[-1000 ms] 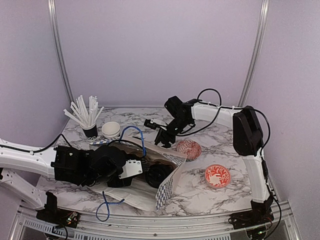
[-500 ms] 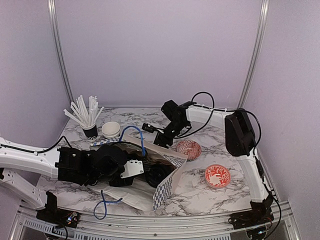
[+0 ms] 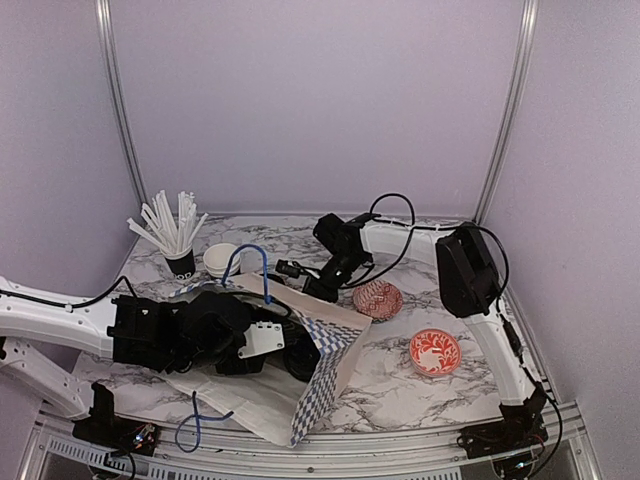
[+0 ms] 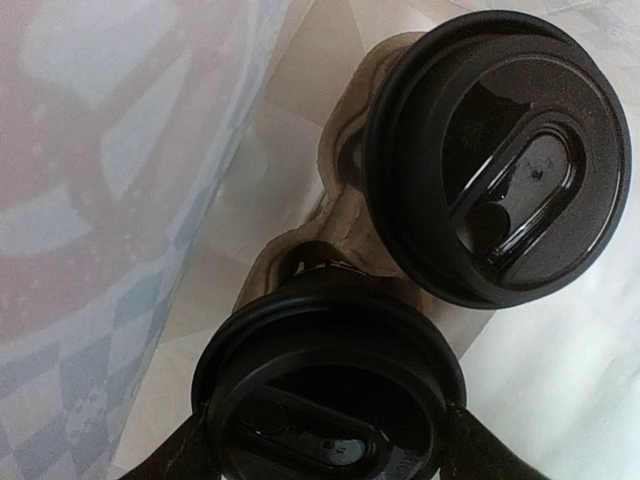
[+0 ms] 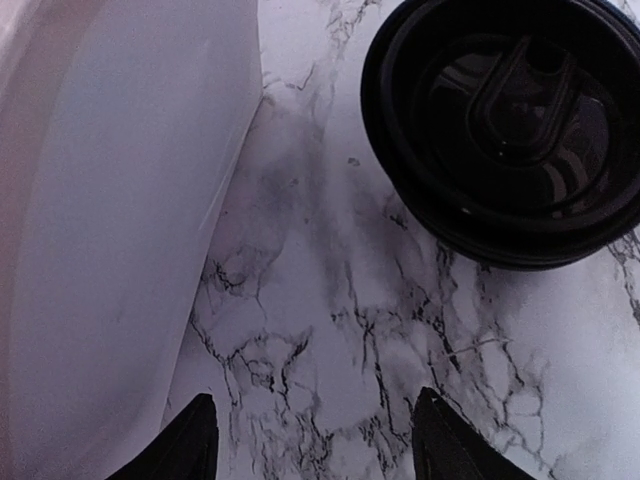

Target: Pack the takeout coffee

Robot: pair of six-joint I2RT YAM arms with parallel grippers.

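Note:
Two takeout coffee cups with round black lids stand in a brown cardboard carrier (image 4: pixel 345 215) inside a white paper bag (image 3: pixel 260 400) lying on the table. My left gripper (image 4: pixel 325 450) reaches into the bag, its fingers (image 4: pixel 480 455) pressed against both sides of the near cup (image 4: pixel 330 380). The far cup (image 4: pixel 497 155) stands free beside it. My right gripper (image 5: pixel 315 440) hangs open over bare marble beside the bag's white wall (image 5: pixel 110 250), with nothing between its fingers. Another black lid (image 5: pixel 510 130) lies ahead of it to the right. In the top view the right gripper (image 3: pixel 290 270) is at the bag's far edge.
A black cup of white straws (image 3: pixel 180 262) and a stack of white cups (image 3: pixel 222 260) stand at the back left. Two red-and-white bowls (image 3: pixel 378 298) (image 3: pixel 435 351) sit to the right of the bag. Blue bag handles arch at the far side (image 3: pixel 245 262) and trail at the near edge (image 3: pixel 195 425).
My right arm has swung left toward the bag's far edge. The bag's checkered mouth has spread toward the near edge, and the blue handles have shifted left. The left arm has held still.

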